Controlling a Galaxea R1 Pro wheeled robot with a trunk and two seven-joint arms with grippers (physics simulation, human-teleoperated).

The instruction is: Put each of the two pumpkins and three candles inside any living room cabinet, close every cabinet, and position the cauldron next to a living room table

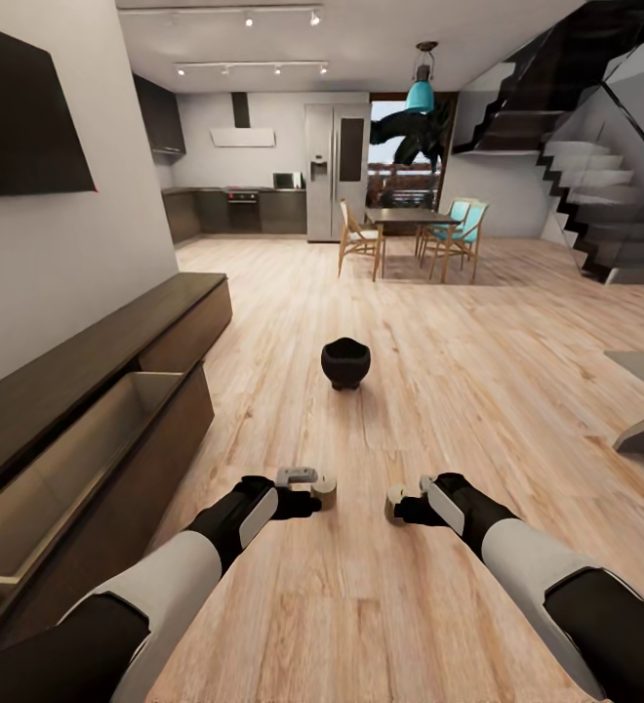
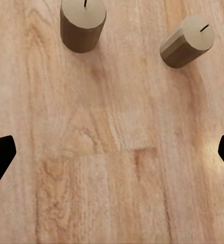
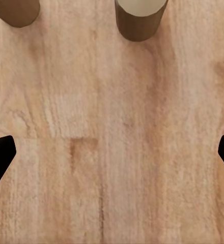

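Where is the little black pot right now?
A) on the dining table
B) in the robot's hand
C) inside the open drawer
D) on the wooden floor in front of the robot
D: the cauldron stands alone on the floor, ahead of both grippers, well apart from the open drawer of the cabinet.

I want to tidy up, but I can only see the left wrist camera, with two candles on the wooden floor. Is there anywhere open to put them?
Observer: Yes. In the head view the cabinet on the robot's left has a drawer pulled open.
Operator: Where's the black pot?
Observer: The cauldron stands on the floor, straight ahead of the robot.
Operator: Is my other tool holding something?
Observer: No. The right wrist view shows the right tool open, with nothing between its fingers.
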